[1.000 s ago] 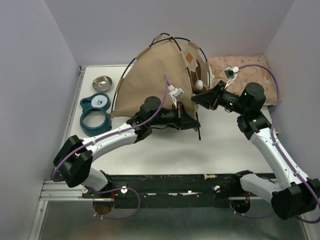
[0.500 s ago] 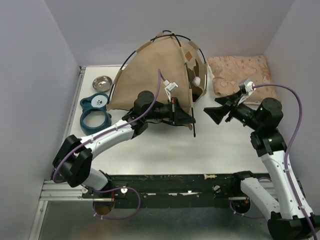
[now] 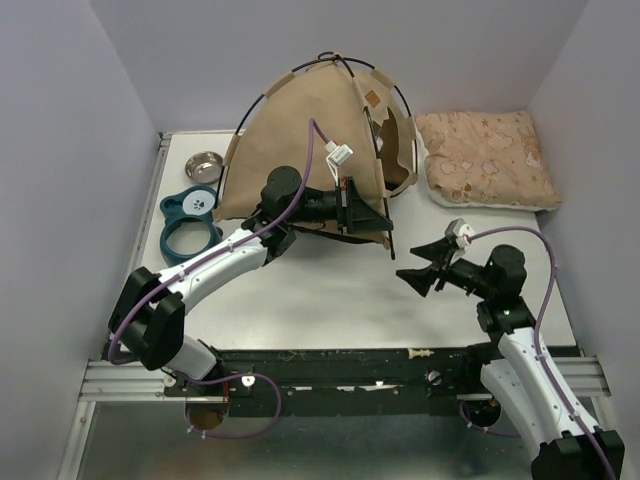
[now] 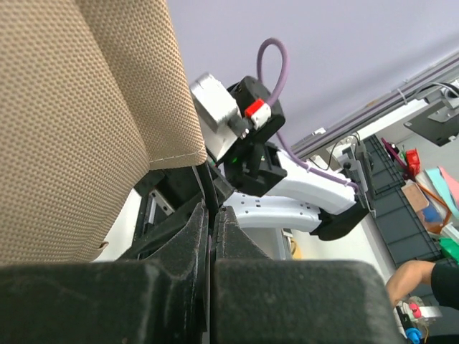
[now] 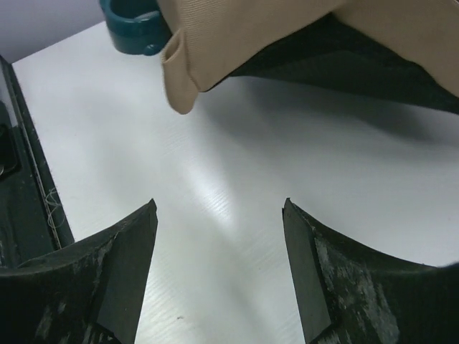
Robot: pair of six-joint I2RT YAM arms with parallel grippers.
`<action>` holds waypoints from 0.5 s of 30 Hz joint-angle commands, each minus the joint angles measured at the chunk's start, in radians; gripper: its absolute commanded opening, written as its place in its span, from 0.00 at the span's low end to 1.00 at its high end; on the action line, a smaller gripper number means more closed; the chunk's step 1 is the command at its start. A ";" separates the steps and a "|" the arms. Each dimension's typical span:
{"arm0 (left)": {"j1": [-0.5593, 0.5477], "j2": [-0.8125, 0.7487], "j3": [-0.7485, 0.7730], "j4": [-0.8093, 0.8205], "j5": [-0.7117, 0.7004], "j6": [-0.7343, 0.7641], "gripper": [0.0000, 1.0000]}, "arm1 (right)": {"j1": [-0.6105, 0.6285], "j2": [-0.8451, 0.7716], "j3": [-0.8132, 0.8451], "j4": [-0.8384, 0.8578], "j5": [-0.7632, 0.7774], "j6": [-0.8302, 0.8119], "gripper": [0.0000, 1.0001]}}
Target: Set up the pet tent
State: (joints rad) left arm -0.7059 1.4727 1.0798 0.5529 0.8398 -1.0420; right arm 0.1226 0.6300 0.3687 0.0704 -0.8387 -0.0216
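Note:
The tan pet tent (image 3: pixel 300 140) stands as a dome at the back of the table, black poles (image 3: pixel 262 100) arching over it. My left gripper (image 3: pixel 385 222) is at its front right corner, shut on a thin black pole (image 4: pixel 207 204) just below the fabric's hem (image 4: pixel 79 107). My right gripper (image 3: pixel 410 278) hovers open over the bare table, to the front right and apart from the tent. In the right wrist view the right gripper (image 5: pixel 219 208) holds nothing, and the tent's tan flap (image 5: pixel 251 29) and black base (image 5: pixel 358 64) lie ahead.
A pink patterned cushion (image 3: pixel 490 155) lies at the back right. A steel bowl (image 3: pixel 204 165) and a teal ring toy (image 3: pixel 190 228) sit left of the tent. Grey walls close in the left, back and right.
My right gripper opened, let go at the tent's doorway and pulled back toward the front right. The left gripper kept its hold on the pole, and the tent now stands taller.

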 commanded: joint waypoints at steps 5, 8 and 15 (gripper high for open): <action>0.002 0.006 0.060 0.081 0.035 -0.029 0.00 | 0.064 0.008 -0.097 0.488 -0.054 0.055 0.70; 0.002 0.012 0.063 0.085 0.035 -0.032 0.00 | 0.087 0.052 -0.088 0.543 -0.040 0.052 0.66; 0.002 0.018 0.066 0.101 0.033 -0.044 0.00 | 0.155 0.114 -0.068 0.580 -0.014 0.032 0.57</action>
State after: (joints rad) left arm -0.7059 1.4918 1.1053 0.5831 0.8505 -1.0801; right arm 0.2401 0.7349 0.2848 0.5755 -0.8856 0.0284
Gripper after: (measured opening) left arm 0.044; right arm 0.583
